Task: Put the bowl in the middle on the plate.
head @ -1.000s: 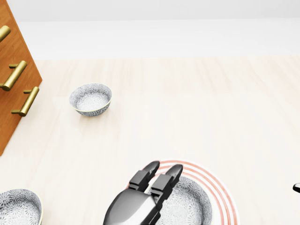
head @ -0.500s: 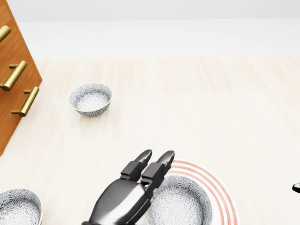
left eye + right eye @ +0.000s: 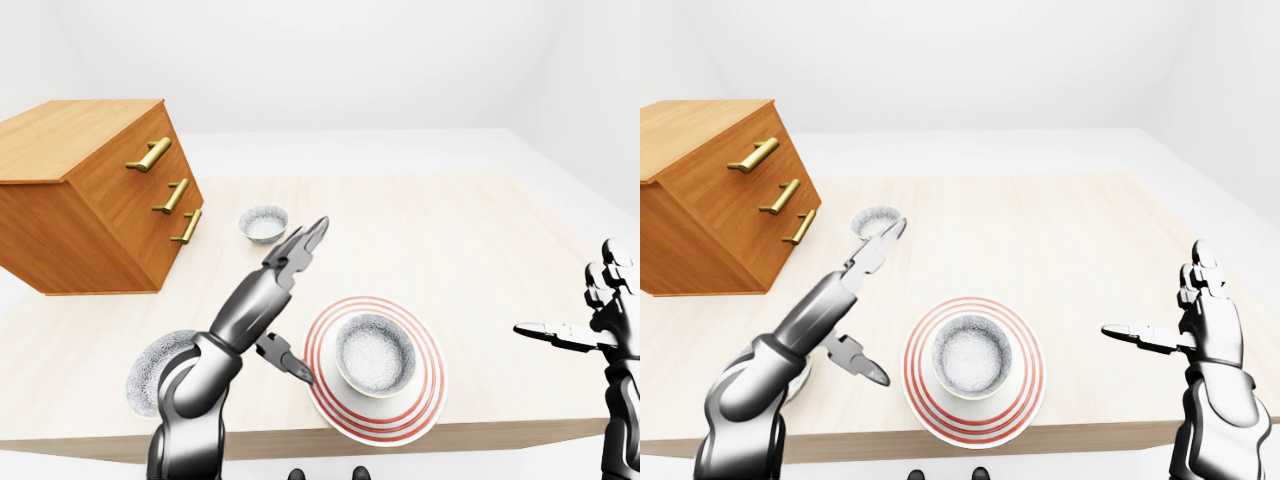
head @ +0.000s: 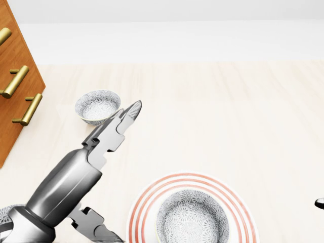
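The patterned bowl (image 4: 191, 218) sits upright in the middle of the red-ringed plate (image 4: 243, 210), which lies on the pale wooden table (image 3: 440, 220) near its bottom edge in the eye views. The left robot hand (image 3: 290, 300) is raised above the table just left of the plate, empty, its two long fingers (image 3: 305, 243) stretched straight toward the upper right and its thumb (image 3: 292, 364) splayed well apart below them, so the grip is wide and touches nothing. The right robot hand (image 3: 1185, 318) is held above the table's right side, also empty and spread wide, one finger pointing left and the others upright. A second bowl (image 4: 98, 106) stands further up the table near the wooden drawer cabinet (image 3: 95, 190) with brass handles (image 3: 170, 196). A third bowl (image 3: 155, 372) sits at the lower left, partly hidden behind the left arm.
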Controlling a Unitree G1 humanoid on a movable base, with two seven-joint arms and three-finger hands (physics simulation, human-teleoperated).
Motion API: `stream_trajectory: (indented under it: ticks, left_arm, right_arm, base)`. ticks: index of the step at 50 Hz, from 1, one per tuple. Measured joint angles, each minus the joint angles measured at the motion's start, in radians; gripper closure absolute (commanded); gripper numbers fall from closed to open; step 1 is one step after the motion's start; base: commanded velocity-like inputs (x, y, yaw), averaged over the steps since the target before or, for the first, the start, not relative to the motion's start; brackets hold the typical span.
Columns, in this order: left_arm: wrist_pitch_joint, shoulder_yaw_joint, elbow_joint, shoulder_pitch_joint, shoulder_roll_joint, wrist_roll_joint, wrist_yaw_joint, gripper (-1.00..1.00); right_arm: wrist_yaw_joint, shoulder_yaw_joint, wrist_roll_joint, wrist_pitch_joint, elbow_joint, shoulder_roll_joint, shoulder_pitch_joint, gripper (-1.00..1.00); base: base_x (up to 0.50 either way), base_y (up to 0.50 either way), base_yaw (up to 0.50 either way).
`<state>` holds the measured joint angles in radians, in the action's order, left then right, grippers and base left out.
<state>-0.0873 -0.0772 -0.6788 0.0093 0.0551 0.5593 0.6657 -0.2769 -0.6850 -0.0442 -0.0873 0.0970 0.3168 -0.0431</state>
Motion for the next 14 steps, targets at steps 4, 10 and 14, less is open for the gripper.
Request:
stream_trajectory:
  ticks: [4,10,14]
  left_arm:
    - [0.0,0.045,0.019,-0.033,0.008,-0.049,-0.038,-1.0]
    - [0.0,0.104,0.055,-0.086,0.009,-0.139,-0.13,-1.0]
    - [0.0,0.124,0.083,-0.103,0.014,-0.199,-0.19,-1.0]
  right_arm:
    - [-0.001,-0.001,0.0,0.0,-0.001,0.0,-0.001,-1.0]
    - [0.0,0.0,0.0,0.0,-0.007,0.0,-0.001,-1.0]
    - [0.0,0.0,0.0,0.0,-0.008,0.0,-0.001,-1.0]
  base:
    - [0.0,0.0,0.0]
    - [0.0,0.0,0.0]
    - [0.0,0.0,0.0]
